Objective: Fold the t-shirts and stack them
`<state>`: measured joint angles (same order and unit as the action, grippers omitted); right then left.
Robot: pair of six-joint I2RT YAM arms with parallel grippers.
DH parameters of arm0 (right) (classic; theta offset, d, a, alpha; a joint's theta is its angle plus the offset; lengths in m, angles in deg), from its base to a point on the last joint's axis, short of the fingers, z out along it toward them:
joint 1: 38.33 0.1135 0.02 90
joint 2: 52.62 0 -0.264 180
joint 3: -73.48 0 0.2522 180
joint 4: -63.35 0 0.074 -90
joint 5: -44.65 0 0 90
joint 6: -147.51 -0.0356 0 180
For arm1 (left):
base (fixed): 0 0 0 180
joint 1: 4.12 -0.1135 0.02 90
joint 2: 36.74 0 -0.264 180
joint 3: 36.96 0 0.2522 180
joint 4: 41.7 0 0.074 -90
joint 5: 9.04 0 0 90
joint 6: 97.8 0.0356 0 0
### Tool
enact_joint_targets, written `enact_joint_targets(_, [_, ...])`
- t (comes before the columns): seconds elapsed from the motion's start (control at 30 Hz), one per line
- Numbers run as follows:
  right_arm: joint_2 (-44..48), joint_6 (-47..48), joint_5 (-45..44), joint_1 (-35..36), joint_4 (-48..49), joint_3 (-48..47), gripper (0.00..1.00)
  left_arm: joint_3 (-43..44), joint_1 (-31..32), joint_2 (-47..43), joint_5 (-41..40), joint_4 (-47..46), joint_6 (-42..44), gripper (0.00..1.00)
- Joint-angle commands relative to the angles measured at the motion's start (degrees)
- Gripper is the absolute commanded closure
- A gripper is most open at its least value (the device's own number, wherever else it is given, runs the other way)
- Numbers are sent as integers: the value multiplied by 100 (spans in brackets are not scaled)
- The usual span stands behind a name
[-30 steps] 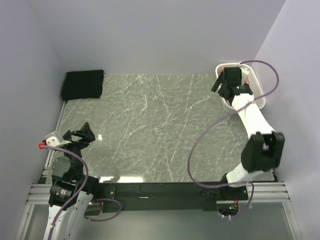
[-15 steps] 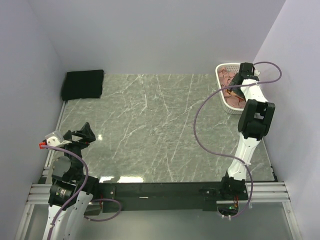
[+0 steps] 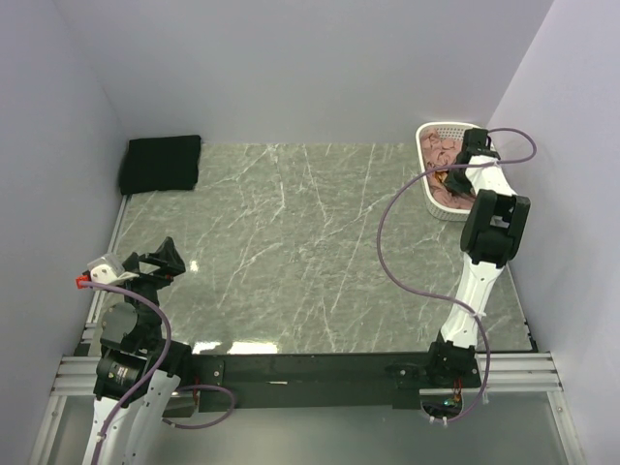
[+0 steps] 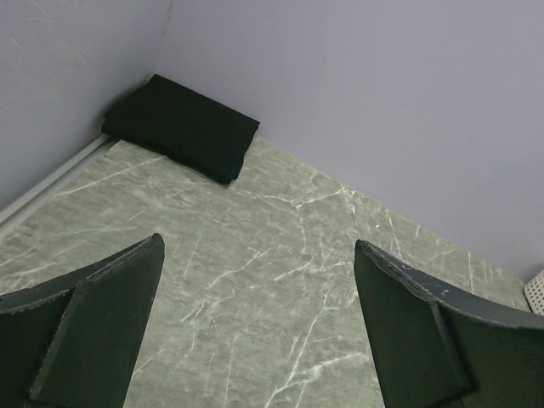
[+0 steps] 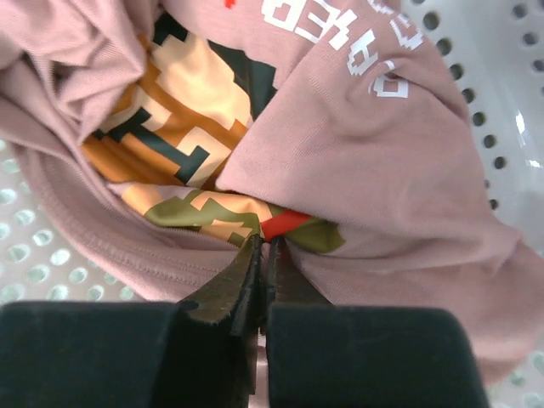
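Top view: we count two shirts, one basket (image 3: 436, 130), two grippers. Black shirt (image 3: 161, 163) lies folded at far-left corner of tabletop (image 3: 291, 252). Pink shirt (image 5: 365, 136) sits crumpled in basket at far-right corner. Only right wrist view gives us print, white lettering, and right gripper (image 5: 264, 243) nearly closed, tips nipping shirt fold. Left wrist view shows us left gripper (image 4: 257, 246) spread wide, holding nothing, near left edge.

- The table (image 3: 291, 252) is green stone with thin white lines.
- A folded black t-shirt (image 3: 161, 163) lies flat in its far left corner.
- A white basket (image 3: 438, 127) with holes sits in its far right corner.
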<state>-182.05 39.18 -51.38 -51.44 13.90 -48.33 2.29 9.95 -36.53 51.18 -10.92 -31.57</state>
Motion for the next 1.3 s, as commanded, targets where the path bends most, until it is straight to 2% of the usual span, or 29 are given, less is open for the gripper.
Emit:
enact_joint_targets(0.0, [856,-66,-135,80,114,-208,100,-10,9,-240,7,-120,13,1])
enact_joint_targets(0.17, [1981,100,-628,212,167,-427,100,-10,9,-363,7,-102,-5,1])
enact_joint_targets(0.33, [2824,356,-479,457,-9,-1015,100,-10,17,-460,25,-93,-23,1])
enact_joint_targets(0.43, [3246,619,-330,861,-167,-1490,100,-1,17,-486,42,-84,-40,1])
enact_joint_targets(0.63, [4353,901,-128,2416,96,-1456,100,34,26,-478,60,-23,-93,0])
enact_joint_targets(0.73, [4784,717,188,3242,333,-983,100,61,17,-478,60,30,-145,1])
enact_joint_targets(0.9, [5033,41,1065,4735,895,520,100,113,17,-425,139,100,-251,1])
enact_joint_targets(0.93, [4832,-56,1190,5408,879,635,99,122,17,-399,148,109,-286,1])
enact_joint_targets(1.0, [4454,-48,1392,6097,556,619,91,131,17,-364,200,109,-339,1])
enact_joint_targets(1.03, [4026,-13,1411,6631,397,540,78,131,17,-329,235,100,-374,1])
enact_joint_targets(1.07, [3822,13,1341,6915,134,444,73,131,17,-320,245,109,-391,1])
enact_joint_targets(1.1, [3559,48,1053,7127,79,443,59,148,17,-293,262,109,-409,1])
enact_joint_targets(1.13, [3495,101,911,7442,61,477,52,149,17,-267,271,118,-444,1])
enact_joint_targets(1.2, [3511,49,682,7542,166,802,39,175,17,-206,306,135,-471,1])
enact_joint_targets(1.27, [3687,-101,428,7490,403,1370,34,184,17,-100,359,127,-471,1])
